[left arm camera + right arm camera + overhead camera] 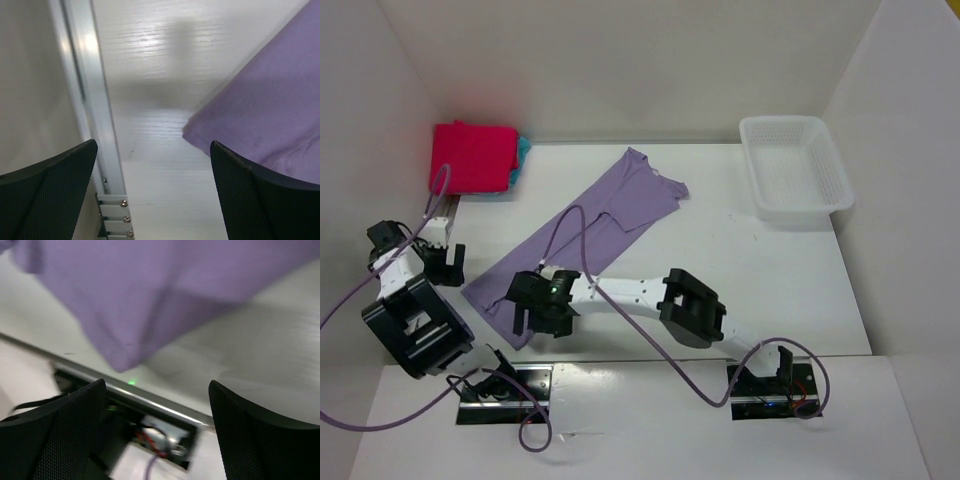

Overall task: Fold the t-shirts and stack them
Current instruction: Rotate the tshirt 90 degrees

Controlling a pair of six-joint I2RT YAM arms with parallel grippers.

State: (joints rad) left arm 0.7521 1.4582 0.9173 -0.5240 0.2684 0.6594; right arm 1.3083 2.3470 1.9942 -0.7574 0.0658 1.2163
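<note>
Although a folded magenta-red cloth t-shirt (472,157) lies squared in the far left corner of the white table (750,280), resting on a turquoise blue cloth t-shirt (522,152) of which only an edge shows, the task is judged only partly complete. Whether any other garment lies beneath that stack cannot be told. A pale lavender cloth t-shirt (590,225) is spread diagonally across the middle of the table, collar towards the far side and hem towards the arms. It appears narrowed lengthwise, with one long fold line visible, but it is neither reduced to a compact bundle nor placed on the stack; that work is outstanding. The white plastic mesh basket (798,212) stands at the far right, well apart from the garments, and looks empty. The left gripper (444,266) hangs over bare table beside the left rail with its jaws spread wide and holds nothing; a corner of the lavender garment lies just ahead of its right finger. The right gripper (538,322) is over the near hem of the same garment, jaws likewise wide apart, with no cloth between them.
</note>
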